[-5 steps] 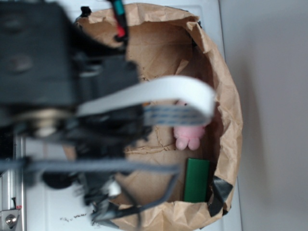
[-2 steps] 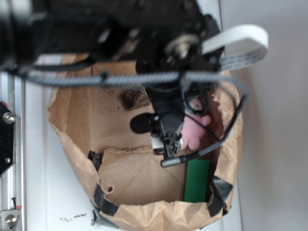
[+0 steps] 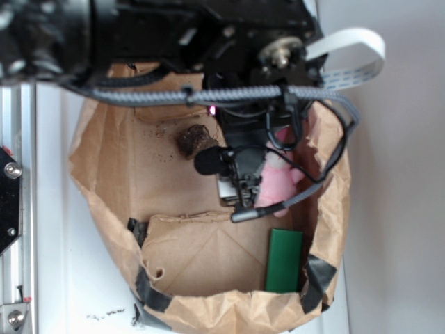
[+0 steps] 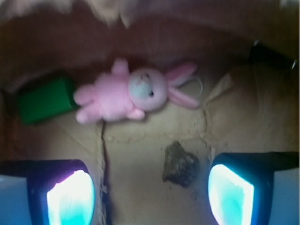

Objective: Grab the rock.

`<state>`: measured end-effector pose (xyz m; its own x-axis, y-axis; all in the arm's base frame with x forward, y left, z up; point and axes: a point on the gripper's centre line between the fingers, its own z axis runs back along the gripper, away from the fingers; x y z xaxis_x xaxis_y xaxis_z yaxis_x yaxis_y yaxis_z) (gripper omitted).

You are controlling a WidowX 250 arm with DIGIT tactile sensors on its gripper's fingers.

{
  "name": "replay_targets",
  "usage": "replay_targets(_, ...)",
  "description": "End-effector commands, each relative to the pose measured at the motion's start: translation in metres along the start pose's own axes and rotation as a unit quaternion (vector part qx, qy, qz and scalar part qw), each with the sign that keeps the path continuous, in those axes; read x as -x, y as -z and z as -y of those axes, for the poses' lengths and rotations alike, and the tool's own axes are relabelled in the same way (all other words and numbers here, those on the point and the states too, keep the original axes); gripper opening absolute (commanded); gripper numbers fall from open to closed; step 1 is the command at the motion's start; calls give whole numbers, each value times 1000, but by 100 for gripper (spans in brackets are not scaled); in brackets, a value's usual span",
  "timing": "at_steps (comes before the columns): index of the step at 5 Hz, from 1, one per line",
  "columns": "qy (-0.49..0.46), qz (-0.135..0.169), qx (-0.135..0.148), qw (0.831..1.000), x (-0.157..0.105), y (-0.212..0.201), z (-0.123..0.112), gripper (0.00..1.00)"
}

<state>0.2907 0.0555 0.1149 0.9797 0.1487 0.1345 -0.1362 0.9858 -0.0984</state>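
The rock [image 4: 180, 163] is a small, rough, dark brown-grey lump lying on the floor of a brown paper bag [image 3: 111, 174]; in the exterior view the rock [image 3: 195, 140] sits left of the arm. My gripper [image 4: 150, 192] hangs above the bag floor, open, with nothing between its fingers. In the wrist view the rock lies between the two glowing pads, much closer to the right pad [image 4: 230, 193] than the left pad [image 4: 70, 199]. The fingertips are hidden by the arm body in the exterior view.
A pink plush bunny [image 4: 131, 93] lies just beyond the rock, partly hidden by the arm in the exterior view [image 3: 278, 182]. A green rectangular block [image 3: 284, 260] rests by the bag's right wall. Crumpled bag walls [image 3: 334, 181] rise all around. Metal rail at left [image 3: 14, 209].
The arm swung from the left across the bag to its middle and now hangs over the rock and bunny. The rock, hidden earlier, now shows.
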Motion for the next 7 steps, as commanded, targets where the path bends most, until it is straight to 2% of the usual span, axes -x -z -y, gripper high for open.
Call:
replay_targets(1,-2,16,-12,1000,9,-9,-12,100)
replay_targets(4,-2,16,-12,1000,9,-9,-12,100)
replay_targets(5,1,26,-9,1000,10,18,-25,100)
replay_targets(6,8,36,-28,999,15,35,-31,100)
replay_targets(7,16,39,-18,999,16,35,-34,100)
